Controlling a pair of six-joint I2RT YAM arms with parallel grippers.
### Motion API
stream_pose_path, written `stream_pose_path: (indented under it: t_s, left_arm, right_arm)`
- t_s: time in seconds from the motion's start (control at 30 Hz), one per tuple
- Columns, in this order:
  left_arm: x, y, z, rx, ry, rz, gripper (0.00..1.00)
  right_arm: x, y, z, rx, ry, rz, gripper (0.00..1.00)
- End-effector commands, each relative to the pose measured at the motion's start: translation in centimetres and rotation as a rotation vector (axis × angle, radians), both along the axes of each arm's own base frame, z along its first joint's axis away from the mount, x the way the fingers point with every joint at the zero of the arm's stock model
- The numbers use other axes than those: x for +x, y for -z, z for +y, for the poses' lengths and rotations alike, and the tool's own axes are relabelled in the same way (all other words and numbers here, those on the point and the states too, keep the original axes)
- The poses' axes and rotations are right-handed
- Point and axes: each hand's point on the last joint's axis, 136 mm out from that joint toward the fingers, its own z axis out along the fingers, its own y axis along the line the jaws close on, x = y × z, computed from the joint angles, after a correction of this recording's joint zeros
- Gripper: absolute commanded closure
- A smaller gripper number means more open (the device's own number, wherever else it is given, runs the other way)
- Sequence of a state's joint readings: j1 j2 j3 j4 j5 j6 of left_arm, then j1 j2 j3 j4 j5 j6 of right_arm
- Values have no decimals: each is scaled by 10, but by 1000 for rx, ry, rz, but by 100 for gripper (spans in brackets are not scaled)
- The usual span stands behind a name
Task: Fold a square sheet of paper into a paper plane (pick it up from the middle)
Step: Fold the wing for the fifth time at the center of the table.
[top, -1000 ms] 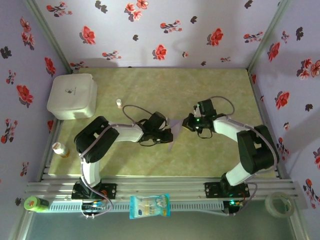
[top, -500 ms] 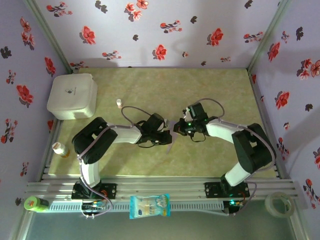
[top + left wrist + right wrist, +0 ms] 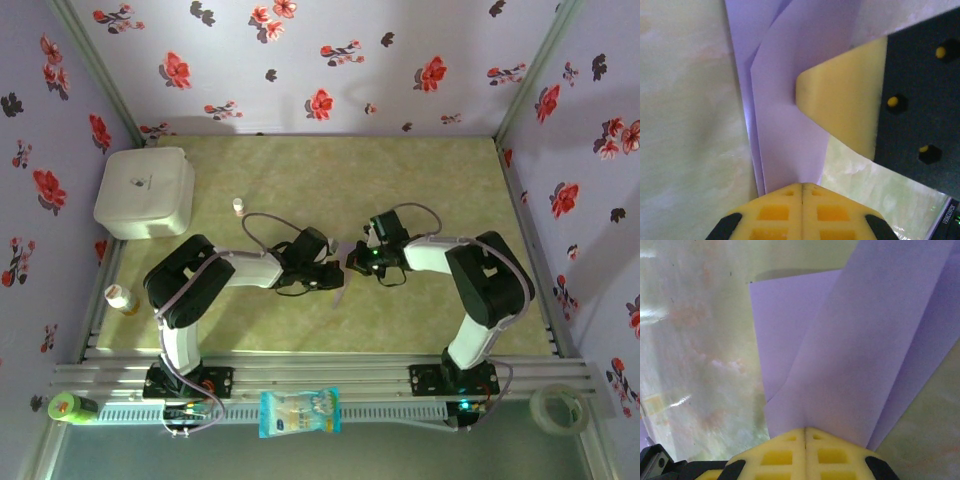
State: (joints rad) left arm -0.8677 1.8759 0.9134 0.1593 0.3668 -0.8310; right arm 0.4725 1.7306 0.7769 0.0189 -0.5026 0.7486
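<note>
Left tool (image 3: 802, 186): yellow pads pressed flat together, nipping the near edge of the folded lilac paper (image 3: 782, 120).
Right tool (image 3: 805, 430): pads likewise closed tight, clamped on another edge of the same paper, whose layers fan up and to the right from the pinch.
Meeting point: in the top view the two tools come tip to tip near the middle of the tabletop (image 3: 430, 180), the left arm reaching in from the left and the right arm from the right.
Right tool's finger (image 3: 840, 110): seen from the left wrist, its yellow tip lies against the face of the paper, with the black body behind it.
Paper's shape: several overlapping layers with straight diagonal creases. From above it is a slim lilac strip showing just beyond and just short of the tools.
Paper's contact with the tabletop: cannot tell.
White rounded box (image 3: 145, 192): far-left corner, well apart from the paper.
Small white-capped item (image 3: 238, 206): just right of the box.
White-capped orange bottle (image 3: 120, 298): at the left edge.
Blue-and-white packet (image 3: 299, 412): on the front rail between the arm bases.
Tape roll (image 3: 557, 407): near-right corner.
</note>
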Motion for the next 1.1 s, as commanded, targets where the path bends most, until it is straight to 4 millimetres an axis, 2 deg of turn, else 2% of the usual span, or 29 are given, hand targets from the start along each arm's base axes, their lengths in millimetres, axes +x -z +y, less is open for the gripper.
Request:
stream_pose_path:
  t_s: [0.0,0.27,0.6,0.8,1.07]
  left_arm:
    - [-43,60,51,238,8,162,100]
    - [-48,64,56,245,3,170,100]
    - [-49,63,54,243,9,168,100]
    - [-51,64,56,247,8,170,100]
    - [-52,65,56,249,11,169,100]
  right_arm:
    - [13,13,-15,-28,82,-5,95]
    - [28,13,-33,-19,141,-19,94]
    - [59,12,-60,-16,273,-38,93]
    - [66,16,-72,-63,316,-18,93]
    - [75,7,-81,-129,320,-28,93]
